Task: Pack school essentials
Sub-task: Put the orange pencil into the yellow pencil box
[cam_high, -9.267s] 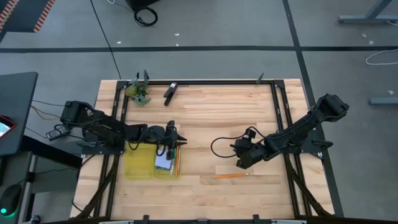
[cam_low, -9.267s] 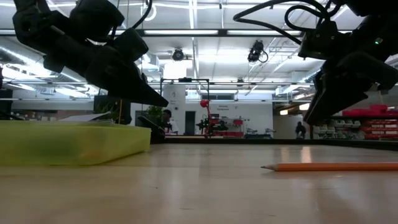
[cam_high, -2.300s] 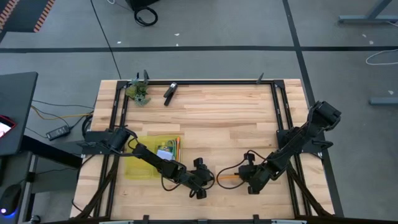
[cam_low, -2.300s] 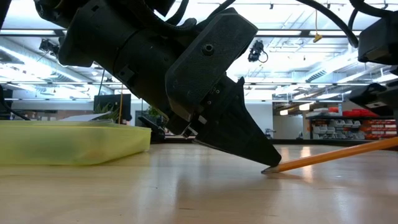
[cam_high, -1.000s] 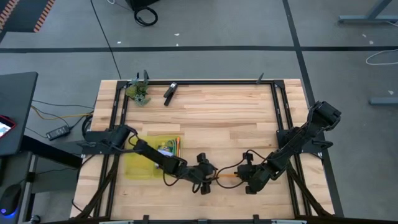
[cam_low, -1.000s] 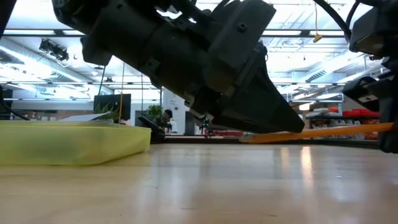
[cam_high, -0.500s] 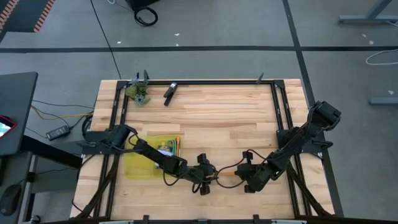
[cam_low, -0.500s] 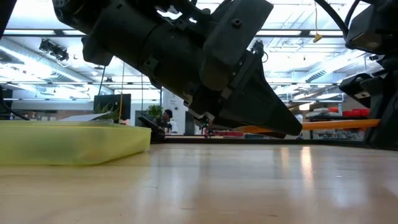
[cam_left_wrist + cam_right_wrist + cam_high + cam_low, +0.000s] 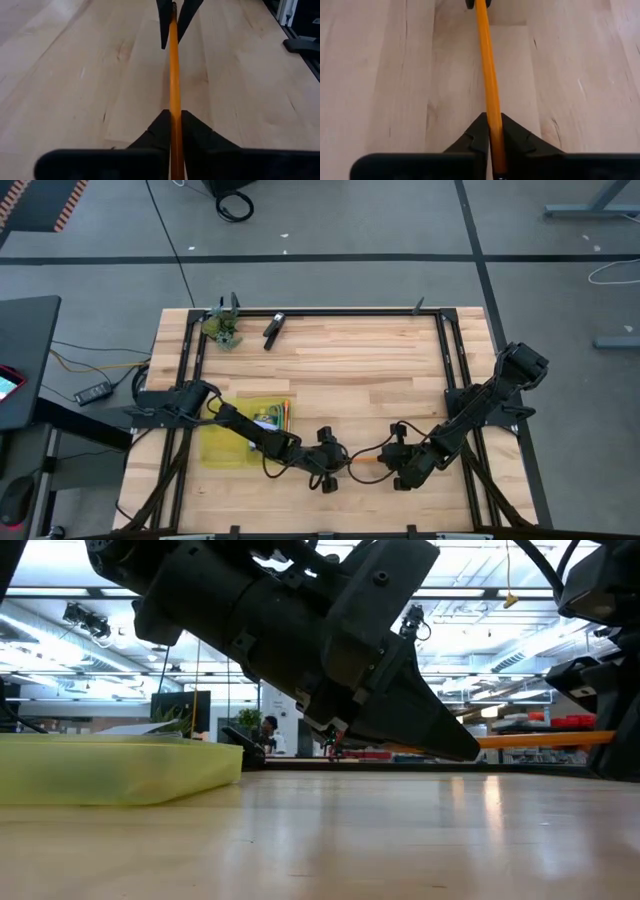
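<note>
Held level above the wooden table (image 9: 400,370), clear of the boards: one orange pencil (image 9: 173,75), pinched at one end by the left gripper (image 9: 172,116) and at the other by the right gripper (image 9: 491,120), both clamped tight. Near the table's left edge, a yellow-green tray (image 9: 222,450) holding small stationery (image 9: 272,420), too small to sort.

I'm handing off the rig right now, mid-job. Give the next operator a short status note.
Left gripper: shut on the orange pencil.
Right gripper: shut on the same pencil's other end, held level above the table, near its front edge.
Yellow box: at the front left, some stationery already inside.
Left to do: right lets go, left carries the pencil to the box.
</note>
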